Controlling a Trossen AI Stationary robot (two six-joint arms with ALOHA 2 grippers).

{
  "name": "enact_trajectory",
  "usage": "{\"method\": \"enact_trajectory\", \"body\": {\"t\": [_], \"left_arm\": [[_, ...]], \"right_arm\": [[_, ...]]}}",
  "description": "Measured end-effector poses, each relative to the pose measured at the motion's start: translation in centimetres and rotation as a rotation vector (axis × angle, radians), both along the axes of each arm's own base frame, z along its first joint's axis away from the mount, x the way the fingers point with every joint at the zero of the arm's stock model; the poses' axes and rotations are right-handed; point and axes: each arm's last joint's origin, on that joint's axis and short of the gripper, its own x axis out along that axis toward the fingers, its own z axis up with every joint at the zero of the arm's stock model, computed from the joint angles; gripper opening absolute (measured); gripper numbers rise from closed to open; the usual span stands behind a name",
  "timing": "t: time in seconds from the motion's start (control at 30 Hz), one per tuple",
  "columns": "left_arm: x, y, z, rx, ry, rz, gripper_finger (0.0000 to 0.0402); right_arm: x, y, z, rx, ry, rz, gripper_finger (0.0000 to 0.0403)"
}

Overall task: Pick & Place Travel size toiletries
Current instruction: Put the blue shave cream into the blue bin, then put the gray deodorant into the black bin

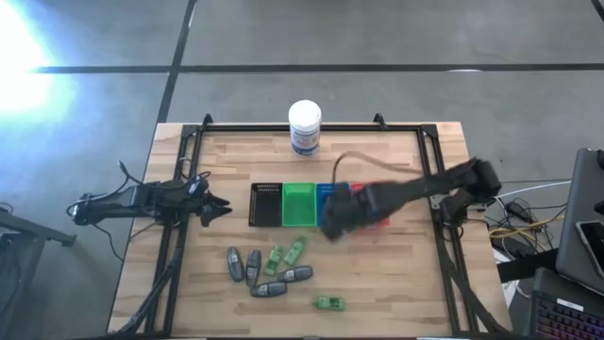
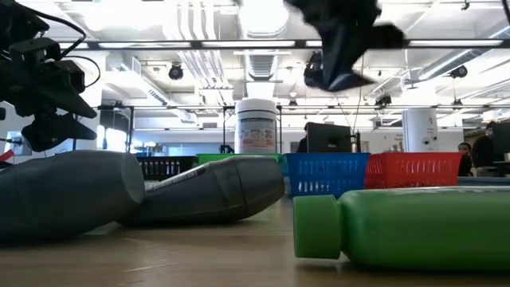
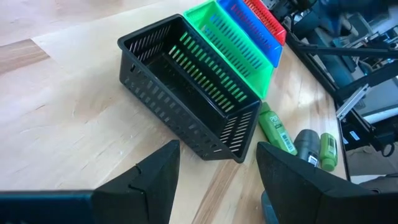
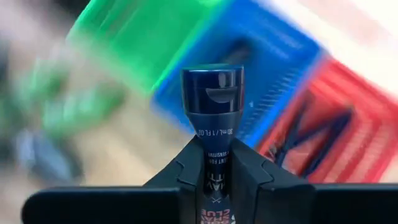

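Right tool [image 4: 214, 180] was clamped on a dark blue tube [image 4: 212, 99], cap end pointing away from the wrist; in the high view this tool [image 1: 338, 219] hung over the near ends of the blue bin [image 1: 329, 195] and red bin [image 1: 376, 210]. The right wrist view showed dark T-shaped razors [image 4: 311, 134] lying in the red bin [image 4: 336, 124] and a dark item, too blurred to identify, in the blue bin [image 4: 273, 62].

Left tool [image 1: 215, 209] waited at the left side of the table [image 1: 396, 283], fingers [image 3: 149, 180] spread apart and holding nothing, aimed at the black bin [image 3: 186, 93]. The four bins stood in a row: black, green bin [image 1: 299, 204], blue, red.

Remaining toiletries lay on the table nearer the front edge: grey tubes [image 1: 243, 265] in a loose cluster with green bottles [image 1: 286, 255], and one green bottle [image 1: 329, 302] apart at the front.

A white jar [image 1: 305, 127] stood upright near the rear edge.
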Motion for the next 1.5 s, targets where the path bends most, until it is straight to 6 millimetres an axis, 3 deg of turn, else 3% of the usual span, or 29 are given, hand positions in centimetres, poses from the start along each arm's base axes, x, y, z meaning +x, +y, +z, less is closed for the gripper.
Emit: {"method": "enact_trajectory", "body": {"t": [0.07, 0.2, 0.4, 0.57, 0.7, 0.9, 1.1, 1.2, 1.4, 1.5], "left_arm": [[0.0, 0.0, 0.0, 0.000, 0.000, 0.000, 0.0218], [0.0, 0.0, 0.0, 0.001, 0.000, 0.002, 0.0218], [0.0, 0.0, 0.0, -0.100, -0.011, 0.049, 0.0218], [0.0, 0.0, 0.0, -0.091, -0.010, 0.043, 0.0218], [0.0, 0.0, 0.0, -0.073, -0.008, 0.040, 0.0218], [0.2, 0.0, 0.3, -0.201, -0.055, 0.097, 0.0218], [1.3, -0.8, 2.9, -0.209, -0.235, -0.206, 0.0213], [1.7, -1.2, 3.9, -0.222, -0.148, -0.310, 0.0203], [3.6, -2.4, 4.3, -0.503, 0.232, -0.237, 0.0201], [4.9, -3.7, 5.1, -0.539, 0.348, -0.244, 0.0215]], "right_arm": [[-0.5, -2.3, -0.5, 0.065, -0.073, -0.225, 0.0048], [-0.1, -5.3, -3.2, 0.186, -0.202, -0.355, 0.0057], [0.1, -6.3, -7.5, 0.232, -0.146, -0.427, 0.0074], [-0.3, -6.3, -8.3, 0.200, -0.130, -0.466, 0.0109], [-0.3, -6.5, -7.9, 0.146, -0.135, -0.446, 0.0151], [0.7, -5.5, -5.5, 0.091, -0.149, -0.193, 0.0213], [0.9, -3.4, -3.7, 0.015, -0.087, 0.111, 0.0256], [0.2, -3.0, -3.5, 0.015, -0.012, 0.132, 0.0271], [-1.3, -2.8, -3.6, 0.025, 0.129, 0.071, 0.0295], [-1.9, -2.5, -3.4, 0.025, 0.156, 0.048, 0.0306]]}}
